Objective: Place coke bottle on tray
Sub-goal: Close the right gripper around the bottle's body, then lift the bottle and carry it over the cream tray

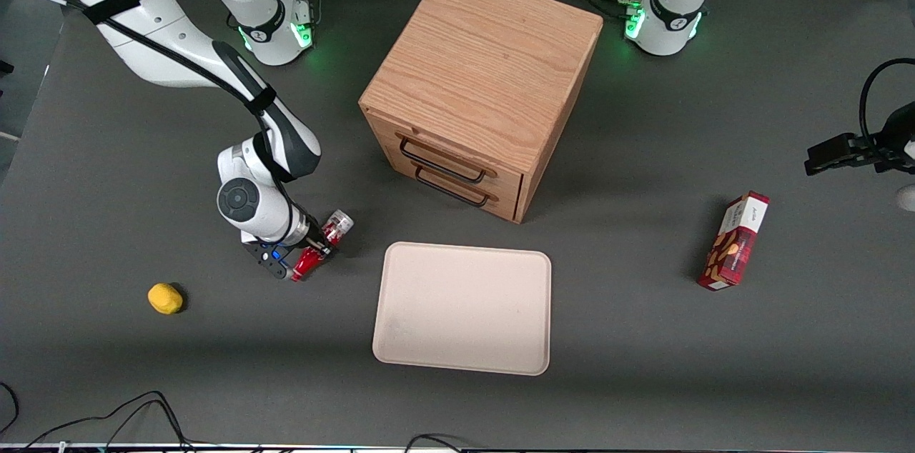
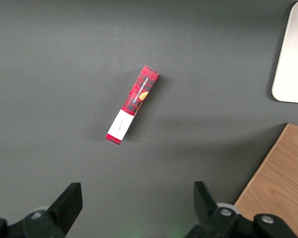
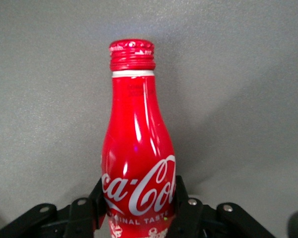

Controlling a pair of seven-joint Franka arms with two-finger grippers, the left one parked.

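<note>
The coke bottle [image 1: 319, 247] is a slim red bottle with white script, a silver base end and a narrow red neck. It lies tilted in my gripper [image 1: 314, 246], beside the tray toward the working arm's end of the table. In the right wrist view the bottle [image 3: 138, 148] fills the middle, and both black fingers [image 3: 185, 198] press against its sides. My gripper is shut on it. The tray [image 1: 465, 307] is a large flat cream rectangle with rounded corners, in front of the drawer cabinet and nearer the front camera.
A wooden drawer cabinet [image 1: 479, 81] with two black handles stands mid-table. A yellow lemon [image 1: 165, 298] lies toward the working arm's end. A red snack box [image 1: 735, 241] lies toward the parked arm's end, also in the left wrist view [image 2: 133, 104].
</note>
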